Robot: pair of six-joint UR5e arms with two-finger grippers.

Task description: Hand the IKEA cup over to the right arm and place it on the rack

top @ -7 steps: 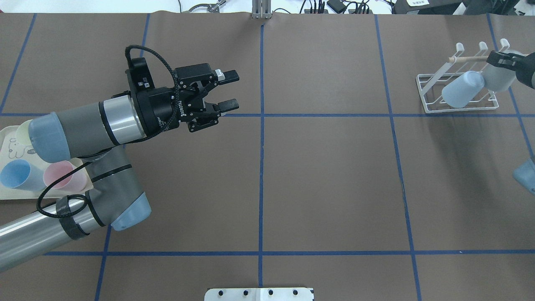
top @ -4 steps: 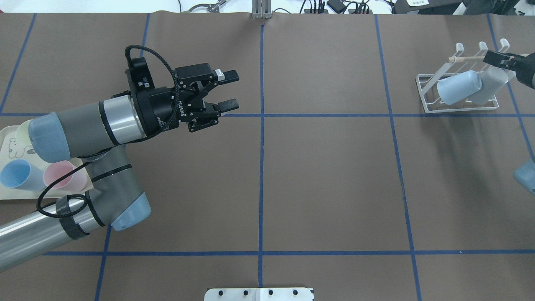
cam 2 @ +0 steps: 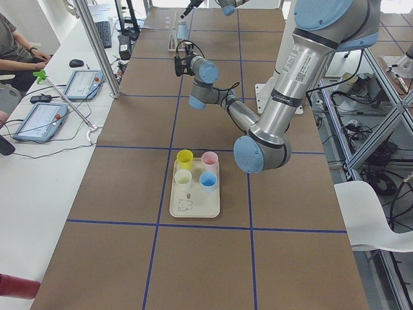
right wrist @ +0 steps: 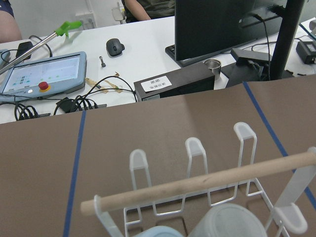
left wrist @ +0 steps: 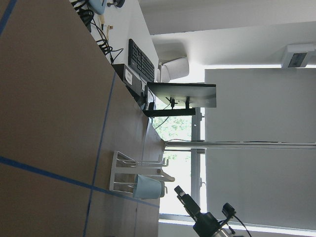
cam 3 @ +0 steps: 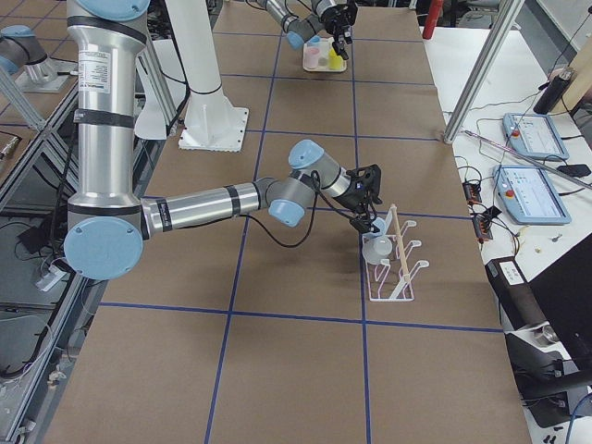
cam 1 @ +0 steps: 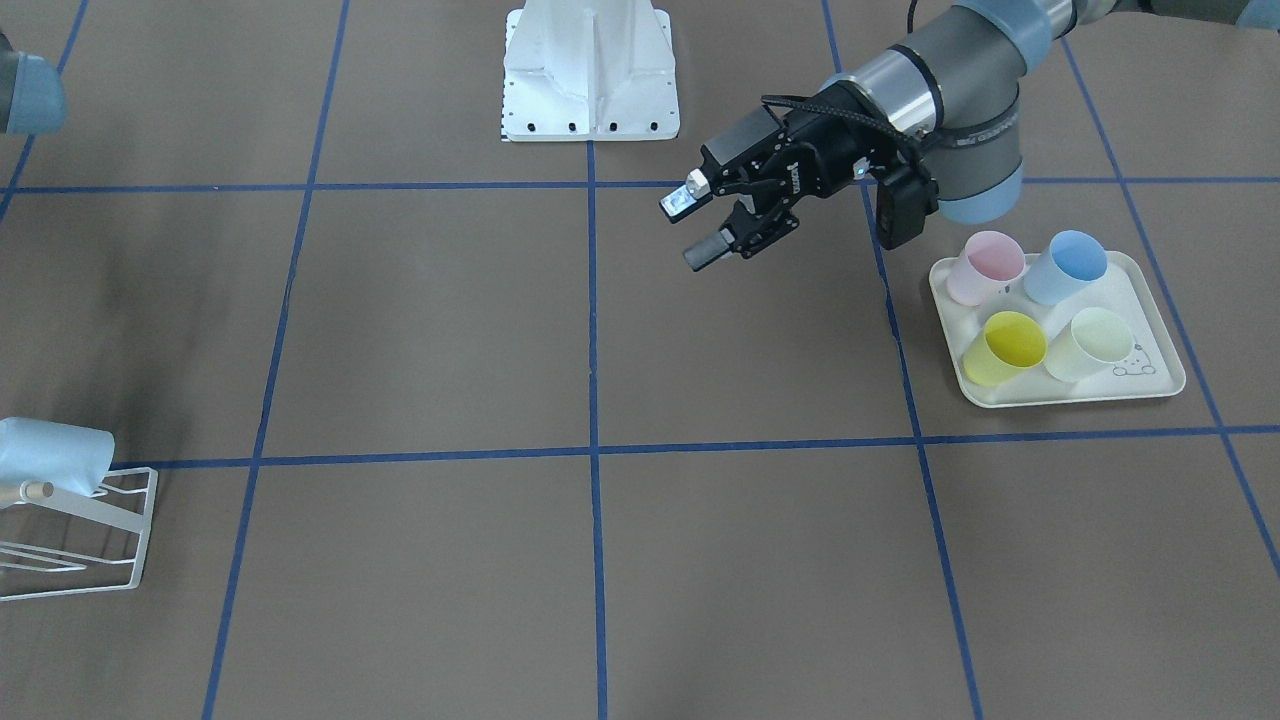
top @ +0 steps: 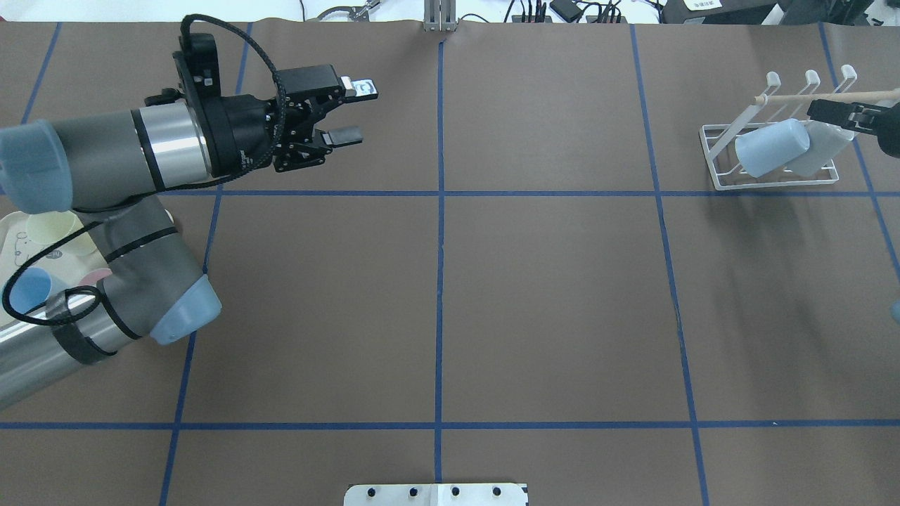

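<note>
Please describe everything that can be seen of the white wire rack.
The rack is a small white wire frame, seemingly coated metal, with a rectangular base, three upright loops at the back and a pale wooden rod across the top. It stands upright on the brown table cover, at the robot's right end. Two cups lie tilted on it, side by side: a light blue cup and a greyish cup.

Two cups [top: 772, 146] on rack [right wrist: 197, 183], robot's R end of table [top: 548, 295]; tray [cam 1: 1160, 380] w/ four cups [cam 1: 1005, 347] at L end.
</note>
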